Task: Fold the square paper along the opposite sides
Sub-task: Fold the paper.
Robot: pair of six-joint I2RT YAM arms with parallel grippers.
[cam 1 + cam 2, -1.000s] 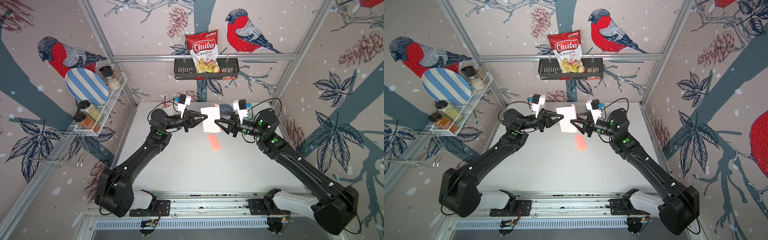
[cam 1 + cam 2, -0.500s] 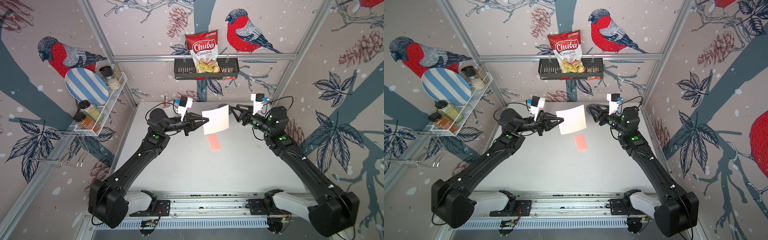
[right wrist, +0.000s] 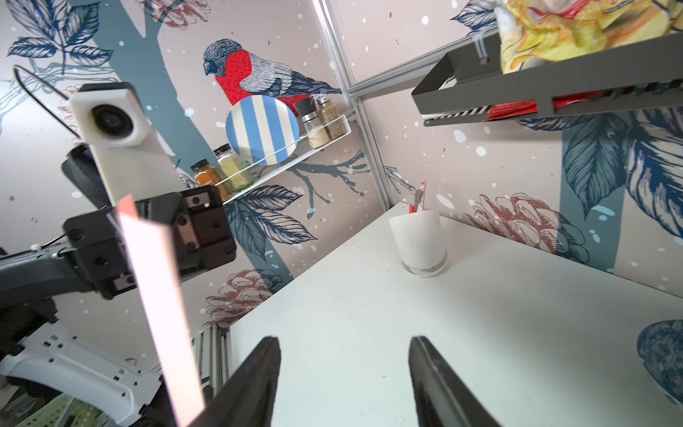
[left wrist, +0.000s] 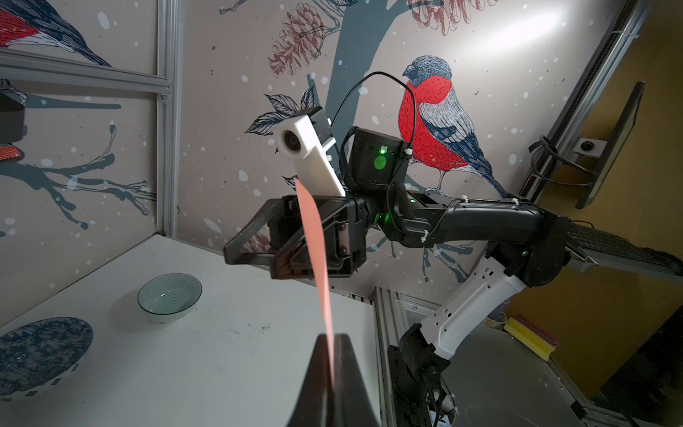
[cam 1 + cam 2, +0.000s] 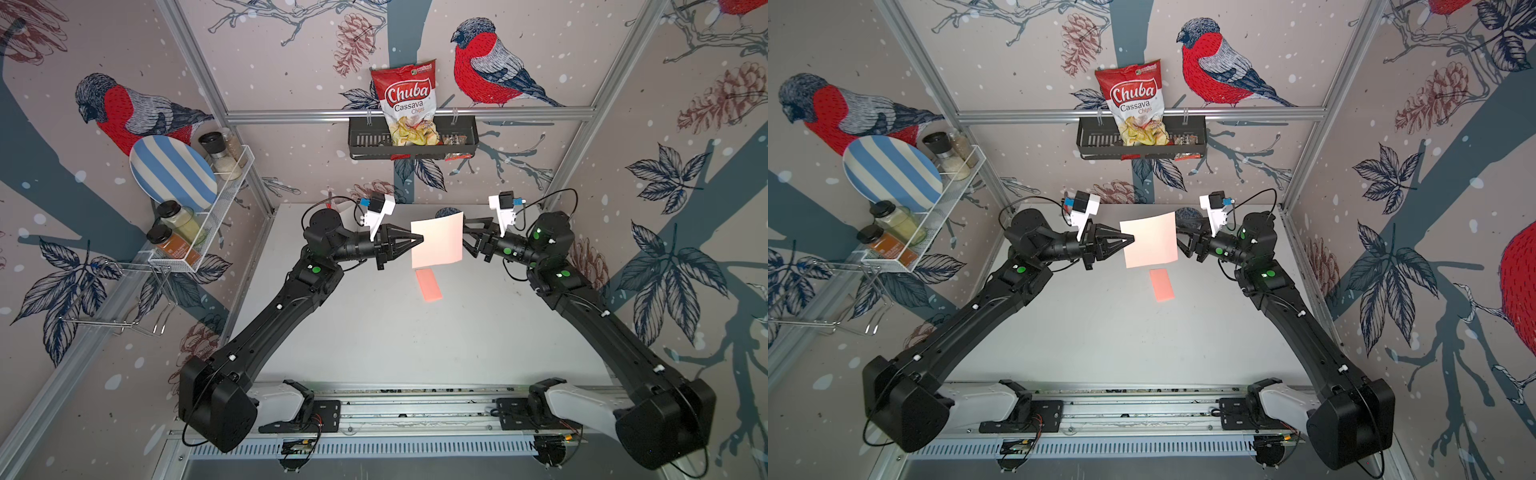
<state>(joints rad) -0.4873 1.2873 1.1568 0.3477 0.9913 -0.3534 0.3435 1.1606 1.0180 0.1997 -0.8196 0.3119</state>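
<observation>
Aloft, paper in left claw

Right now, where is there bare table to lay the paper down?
Bare: the table between left arm and right arm, from red slip to front rail. Crowded: the far edge: glass bowl, patterned bowl, cup.

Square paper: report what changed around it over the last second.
The square paper swung out from a narrow, edge-on look to a wide sheet. The right pincer pulled back from its edge, then returned beside it, open and empty. The left pincer stayed shut on the opposite edge. The folded pink paper on the table did not move.
</observation>
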